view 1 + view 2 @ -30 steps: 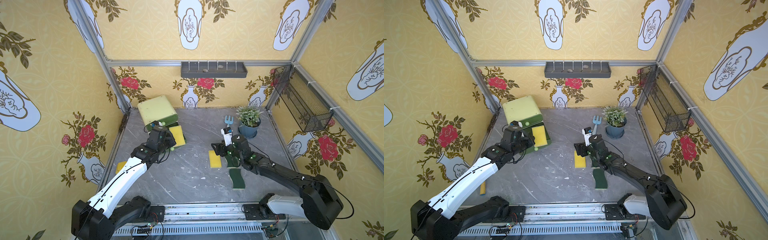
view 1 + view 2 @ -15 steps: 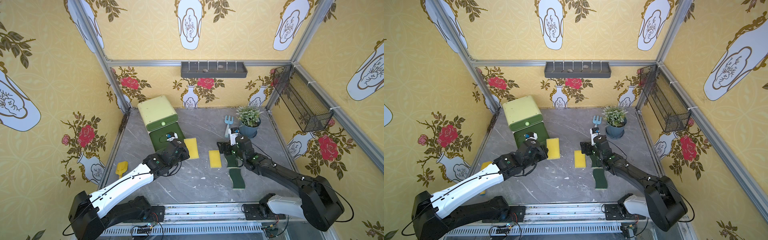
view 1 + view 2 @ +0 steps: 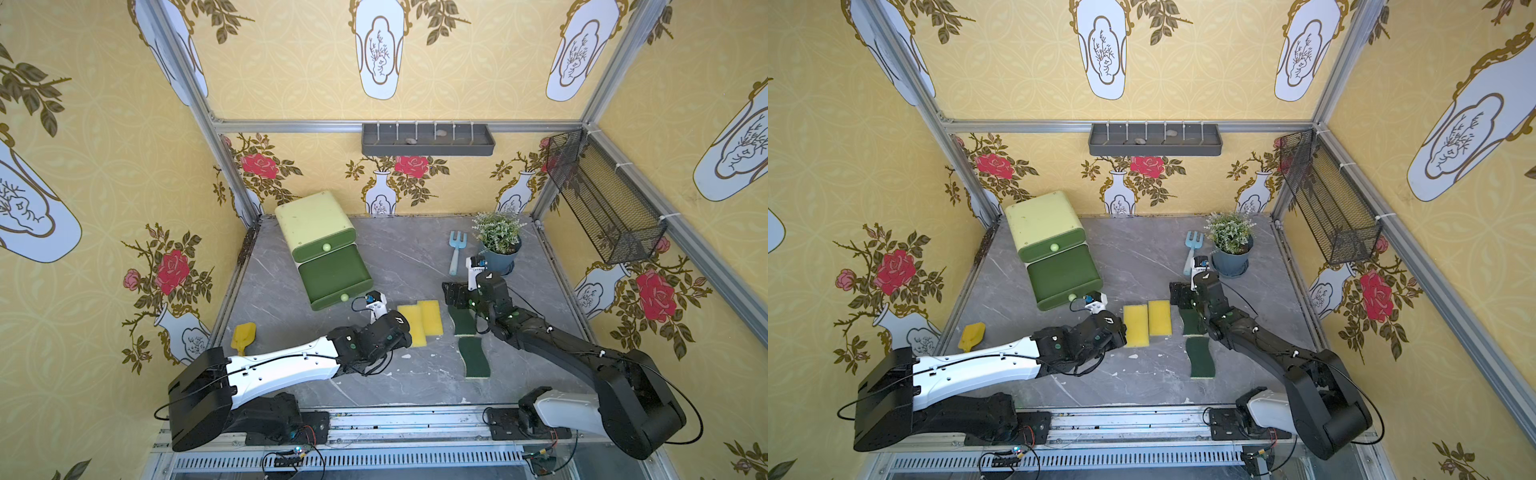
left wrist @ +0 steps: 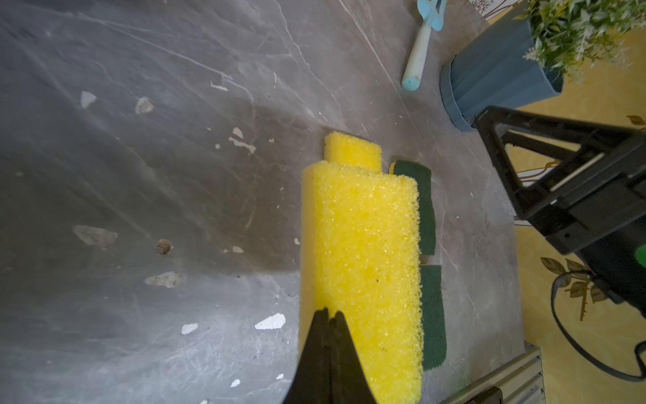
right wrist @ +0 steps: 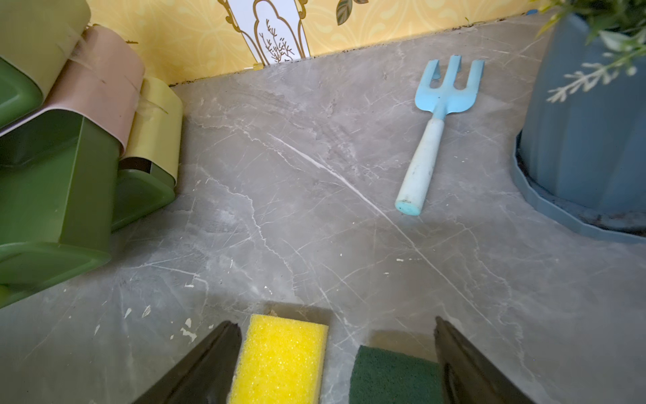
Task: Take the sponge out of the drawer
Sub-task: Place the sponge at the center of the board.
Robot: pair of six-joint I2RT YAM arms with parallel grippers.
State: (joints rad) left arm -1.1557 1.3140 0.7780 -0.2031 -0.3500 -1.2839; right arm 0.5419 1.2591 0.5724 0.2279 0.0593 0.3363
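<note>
— Sponge (image 3: 411, 328) in both top views?
— Clear of the drawer (image 3: 334, 274), near its front, beside a second yellow sponge (image 3: 432, 318).
— Left wrist?
— Left gripper (image 4: 328, 314) pinches only its edge; it may slip.
— Right wrist?
— Right gripper (image 5: 335, 325) gapes wide, farther from the drawer; arms could clash.

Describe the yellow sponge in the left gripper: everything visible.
The yellow sponge is a rectangular block of coarse, open-pored foam, yellow wherever it shows. The left gripper is shut on one long side. It lies flat, outside the drawer, low over the grey table, its long side along a second yellow sponge. Whether it touches either I cannot tell.
</note>
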